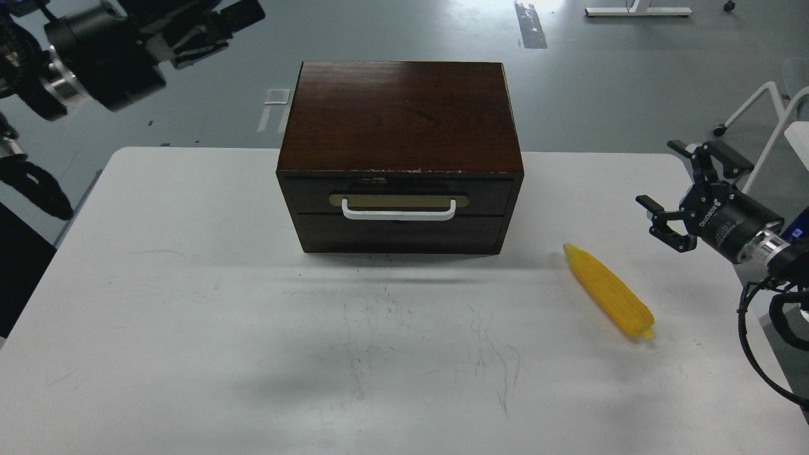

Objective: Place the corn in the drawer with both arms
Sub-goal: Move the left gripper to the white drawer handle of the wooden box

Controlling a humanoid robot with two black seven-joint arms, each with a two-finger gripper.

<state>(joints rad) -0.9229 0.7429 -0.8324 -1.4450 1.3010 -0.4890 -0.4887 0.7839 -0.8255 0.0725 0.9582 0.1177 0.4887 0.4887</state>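
The yellow corn [608, 292] lies on the white table [189, 303], right of the cabinet, with its stub end toward me. The dark brown drawer [398, 189] is shut flush in the box cabinet [402, 114], and its white bar handle [398, 210] faces me. My right gripper [671, 191] hangs open and empty above the table's right edge, up and right of the corn. My left gripper [229, 31] is blurred and raised high at the top left, left of the cabinet's back, with its fingers spread and nothing in them.
A lower panel [398, 235] lies under the drawer in the cabinet front. White chair legs [752, 107] stand off the table's right side. A white stand base [637, 11] is on the grey floor far behind.
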